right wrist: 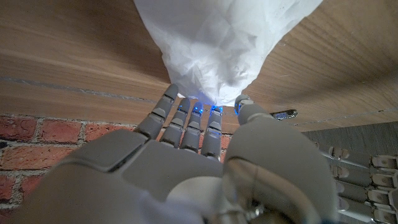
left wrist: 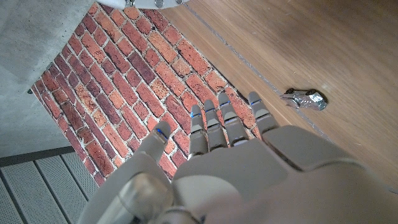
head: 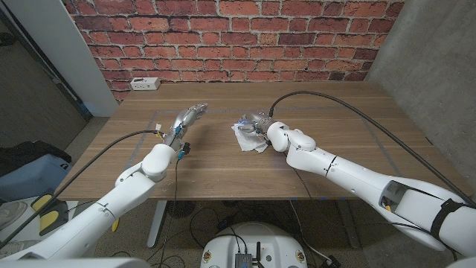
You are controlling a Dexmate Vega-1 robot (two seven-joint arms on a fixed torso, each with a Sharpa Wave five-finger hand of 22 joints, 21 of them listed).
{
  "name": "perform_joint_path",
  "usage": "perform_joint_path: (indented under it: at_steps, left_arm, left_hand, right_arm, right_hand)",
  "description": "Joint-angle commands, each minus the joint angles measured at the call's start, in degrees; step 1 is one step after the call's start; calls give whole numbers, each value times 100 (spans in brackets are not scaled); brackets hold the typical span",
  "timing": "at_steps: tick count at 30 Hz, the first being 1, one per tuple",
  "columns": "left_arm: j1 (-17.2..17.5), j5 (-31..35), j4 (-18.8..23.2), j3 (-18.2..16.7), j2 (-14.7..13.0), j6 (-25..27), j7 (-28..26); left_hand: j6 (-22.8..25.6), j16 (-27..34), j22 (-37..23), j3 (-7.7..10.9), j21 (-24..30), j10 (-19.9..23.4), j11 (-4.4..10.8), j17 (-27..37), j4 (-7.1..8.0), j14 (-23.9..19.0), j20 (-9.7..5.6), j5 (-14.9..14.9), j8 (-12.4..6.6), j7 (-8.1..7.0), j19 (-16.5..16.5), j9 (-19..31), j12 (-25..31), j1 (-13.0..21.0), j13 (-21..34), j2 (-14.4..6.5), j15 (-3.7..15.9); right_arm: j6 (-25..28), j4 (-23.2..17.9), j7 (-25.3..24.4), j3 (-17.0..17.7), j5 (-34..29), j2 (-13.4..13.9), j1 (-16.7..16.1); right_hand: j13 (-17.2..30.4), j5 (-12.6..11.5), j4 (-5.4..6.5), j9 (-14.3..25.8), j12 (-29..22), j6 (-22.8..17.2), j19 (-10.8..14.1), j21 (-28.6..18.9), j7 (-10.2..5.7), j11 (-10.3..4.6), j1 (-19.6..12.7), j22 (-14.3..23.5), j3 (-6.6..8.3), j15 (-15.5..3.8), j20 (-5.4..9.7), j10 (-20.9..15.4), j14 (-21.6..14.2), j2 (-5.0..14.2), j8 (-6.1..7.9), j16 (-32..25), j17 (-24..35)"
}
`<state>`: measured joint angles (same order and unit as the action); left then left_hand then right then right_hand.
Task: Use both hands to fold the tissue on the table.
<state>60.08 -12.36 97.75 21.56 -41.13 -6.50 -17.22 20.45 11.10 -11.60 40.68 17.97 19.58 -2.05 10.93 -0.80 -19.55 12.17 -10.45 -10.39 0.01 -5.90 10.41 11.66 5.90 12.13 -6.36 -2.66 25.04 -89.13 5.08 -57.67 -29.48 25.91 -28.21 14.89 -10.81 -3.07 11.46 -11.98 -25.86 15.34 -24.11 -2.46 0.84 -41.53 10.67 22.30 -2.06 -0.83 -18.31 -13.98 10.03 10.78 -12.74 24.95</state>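
The crumpled white paper tissue (head: 248, 138) lies near the middle of the head view, on the brown wooden bench (head: 223, 175), bunched rather than flat. The right hand (head: 258, 123) sits just above and to the right of it in that picture, its fingertips (right wrist: 198, 107) touching the tissue's edge in the right wrist view. The thumb and fingers come close together at that edge, but whether paper is actually pinched between them I cannot tell.

The left hand (head: 187, 119) hangs left of centre in the head view, well apart from the tissue, holding nothing. In the left wrist view its fingers (left wrist: 227, 118) are stretched out straight and side by side, the thumb set off from them.

As a judgement, the fold is at the grasping stage: one hand is working on a corner while the other has not yet engaged. The next move likely calls for the left hand to cross to the tissue's near-left edge and pin it. The right hand can then lift its edge and carry it over without dragging the whole sheet along the bench.
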Motion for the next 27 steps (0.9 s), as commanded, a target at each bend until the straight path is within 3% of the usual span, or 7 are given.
perform_joint_path:
  at_steps: [1,10,17,23,27]
  left_arm:
    - [-51,67,63,43,-69,144,75]
    - [-177,132,59,114,-119,255,184]
    - [-355,436,187,236,-297,594,254]
    - [-584,984,464,462,-542,1185,331]
    - [-782,1360,580,665,-671,1469,492]
  left_hand:
    - [-29,21,-13,18,1,12,-1,15,-6,5,11,12,-26,18,22,13,32,-56,9,-21,-3]
    - [13,28,-14,18,-6,23,-22,15,-7,-5,11,13,-46,42,31,13,42,-61,9,-17,-5]
    - [261,35,-16,24,-21,182,17,10,-17,-15,10,10,-128,148,47,13,109,-63,9,-15,16]
    - [459,35,-14,76,-50,305,85,-11,-148,-20,-6,-19,-167,123,91,11,149,68,4,-66,107]
    - [716,11,-6,173,-103,348,187,-29,-391,62,-79,-80,-197,63,178,8,145,324,-13,-170,197]
  right_arm:
    - [266,133,419,-152,206,-2,185]
    - [252,-23,337,-109,337,98,130]
    - [212,-352,-90,84,390,220,-119]
    - [138,-696,-612,316,409,338,-440]
    - [113,-841,-945,435,379,366,-627]
  right_hand:
    - [13,8,15,4,-9,-6,-2,13,2,34,66,4,-33,-186,-34,-34,-21,2,13,-10,-5]
    - [1,-2,28,3,-20,-9,28,7,8,55,91,5,-27,-195,-51,-68,-84,20,22,-31,-30]
    - [-22,-11,21,0,84,141,1,30,-37,-32,119,5,-41,-212,-53,216,32,22,-18,0,-58]
    - [-38,-4,5,-2,109,286,-23,49,-62,-57,156,5,-86,-198,-82,346,71,-31,-43,3,-85]
    - [-49,11,7,-2,130,399,-31,61,-76,-77,214,4,-140,-176,-118,463,99,-80,-57,9,-108]
